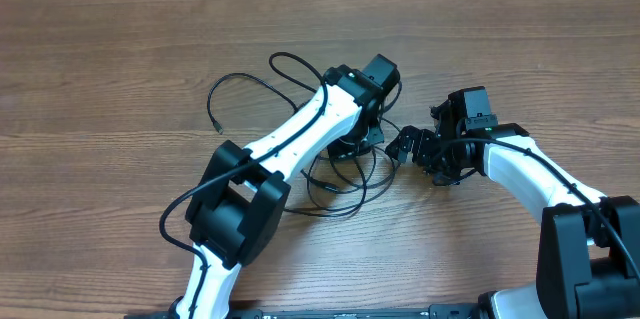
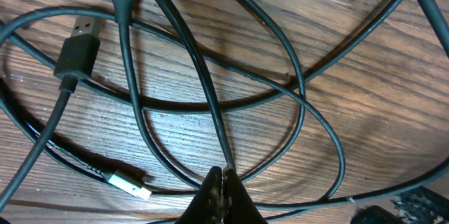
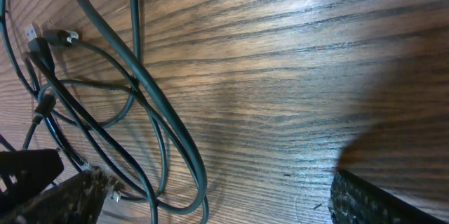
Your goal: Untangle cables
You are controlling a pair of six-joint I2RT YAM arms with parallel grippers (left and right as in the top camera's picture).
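Several thin black cables [image 1: 335, 181] lie in overlapping loops on the wooden table, with one loop [image 1: 245, 87] reaching out to the left. My left gripper [image 1: 357, 137] points down into the tangle. In the left wrist view its fingers [image 2: 223, 185] are pressed together on one cable strand [image 2: 203, 90] that runs down into their tips. A black USB plug [image 2: 79, 50] and a small white-tipped plug [image 2: 131, 185] lie close by. My right gripper [image 1: 406, 146] sits just right of the tangle, open wide [image 3: 217, 199]. A cable loop [image 3: 165, 115] lies between its fingers, near the left one.
The wooden table [image 1: 110, 49] stretches out to the left and far side of the tangle. The two arms [image 1: 300, 134] stand close together at the centre, their grippers only a little apart. A thick arm wire [image 1: 178, 217] loops beside the left arm's elbow.
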